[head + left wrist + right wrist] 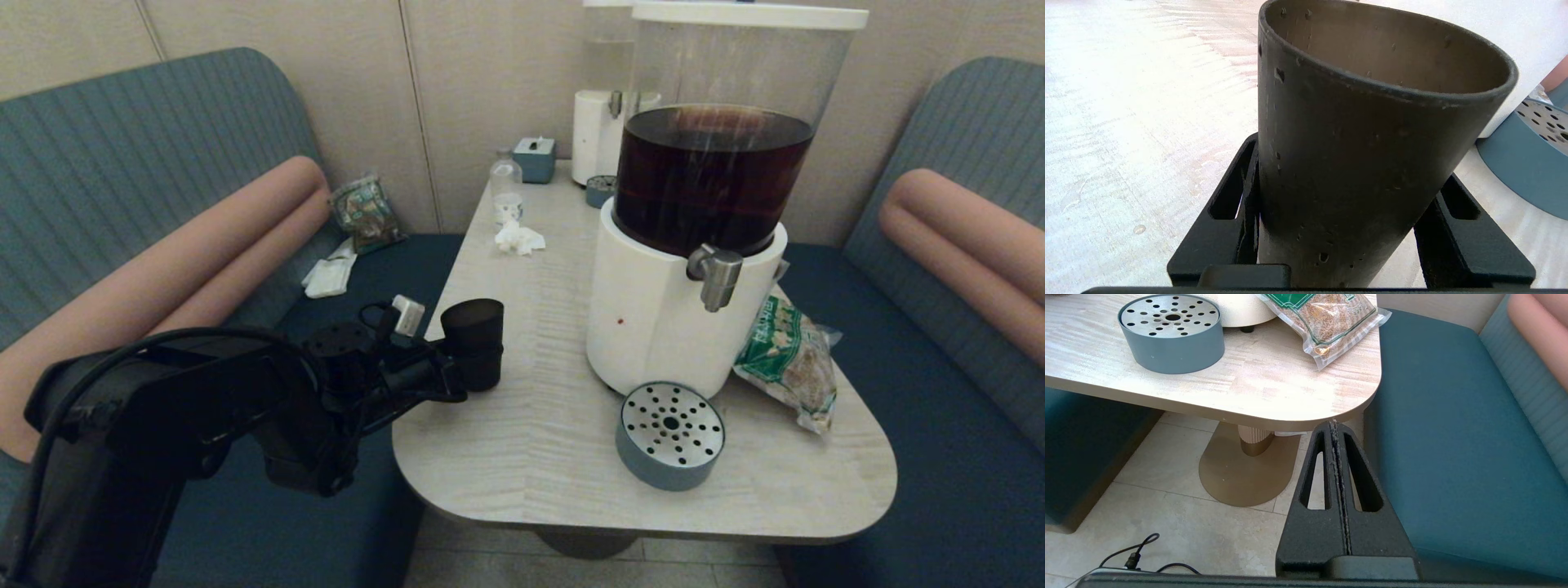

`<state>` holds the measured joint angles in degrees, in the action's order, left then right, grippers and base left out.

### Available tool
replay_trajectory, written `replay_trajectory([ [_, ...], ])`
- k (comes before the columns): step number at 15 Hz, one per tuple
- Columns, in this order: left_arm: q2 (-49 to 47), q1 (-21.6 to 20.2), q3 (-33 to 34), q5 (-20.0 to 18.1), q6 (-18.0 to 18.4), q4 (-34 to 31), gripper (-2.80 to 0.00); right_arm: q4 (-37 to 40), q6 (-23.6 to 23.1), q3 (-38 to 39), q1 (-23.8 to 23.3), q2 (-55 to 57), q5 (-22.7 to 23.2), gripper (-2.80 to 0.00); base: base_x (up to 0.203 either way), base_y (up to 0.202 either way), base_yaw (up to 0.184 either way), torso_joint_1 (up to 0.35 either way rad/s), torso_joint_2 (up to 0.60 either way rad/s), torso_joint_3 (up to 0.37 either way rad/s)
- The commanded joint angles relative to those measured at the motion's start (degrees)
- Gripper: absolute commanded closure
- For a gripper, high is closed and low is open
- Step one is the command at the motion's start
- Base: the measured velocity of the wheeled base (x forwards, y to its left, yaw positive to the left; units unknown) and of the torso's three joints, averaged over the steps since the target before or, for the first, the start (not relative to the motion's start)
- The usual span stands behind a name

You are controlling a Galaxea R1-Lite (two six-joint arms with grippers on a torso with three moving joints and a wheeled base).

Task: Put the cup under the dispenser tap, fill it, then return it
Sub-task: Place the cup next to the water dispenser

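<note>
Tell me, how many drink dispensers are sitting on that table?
2. The big dispenser with dark liquid stands near the table's middle; a smaller clear-liquid dispenser stands behind it by the wall, partly hidden. More could be hidden behind the big one.

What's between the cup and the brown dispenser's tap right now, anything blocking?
Nothing visible. The left gripper holds the cup near the table's left edge; bare tabletop lies between it and the drip tray, which sits below and a little left of the tap. The dispenser's white base flanks the path.
</note>
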<state>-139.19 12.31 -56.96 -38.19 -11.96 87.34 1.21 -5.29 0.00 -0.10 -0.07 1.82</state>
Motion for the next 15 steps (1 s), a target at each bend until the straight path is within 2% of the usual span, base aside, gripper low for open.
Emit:
replay_trajectory([
  [1, 0.2, 0.0, 0.3, -0.2, 0.1, 0.3, -2.8, 0.0, -0.1, 0.1, 0.0, 0.1, 0.0, 0.0, 0.0, 0.0, 0.0, 0.0, 0.0, 0.0],
  [7, 2.0, 0.0, 2.3, -0.3, 0.3, 0.3, -2.8, 0.0, -0.1, 0.1, 0.0, 0.1, 0.0, 0.0, 0.0, 0.0, 0.0, 0.0, 0.0, 0.0],
  [15, 9.1, -0.4, 13.2, -0.2, 1.1, 0.3, -2.8, 0.0, -0.1, 0.1, 0.0, 0.1, 0.0, 0.0, 0.0, 0.0, 0.0, 0.0, 0.0, 0.0],
])
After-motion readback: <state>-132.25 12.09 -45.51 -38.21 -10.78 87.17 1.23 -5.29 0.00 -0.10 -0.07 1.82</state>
